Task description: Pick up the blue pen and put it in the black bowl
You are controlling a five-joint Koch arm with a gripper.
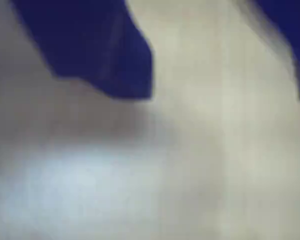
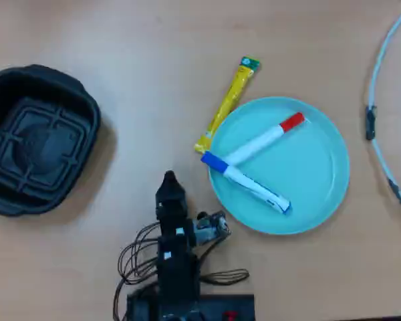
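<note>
The blue pen [image 2: 250, 184], white-barrelled with a blue cap at its left end, lies on the round teal plate [image 2: 324, 200], touching a red-capped white marker [image 2: 264, 140]. The black bowl [image 2: 87, 115] stands empty at the left of the overhead view. My gripper [image 2: 168, 180] points up the picture over bare table, left of the plate and a short way below-left of the blue cap. The wrist view is blurred; two dark blue jaws enter from the top with a wide gap, nothing between them [image 1: 222, 97].
A yellow sachet [image 2: 228, 103] lies slantwise just above-left of the plate. A white cable [image 2: 381, 100] curves along the right edge. Loose wires [image 2: 140, 261] lie around the arm's base at the bottom. The table is light wood.
</note>
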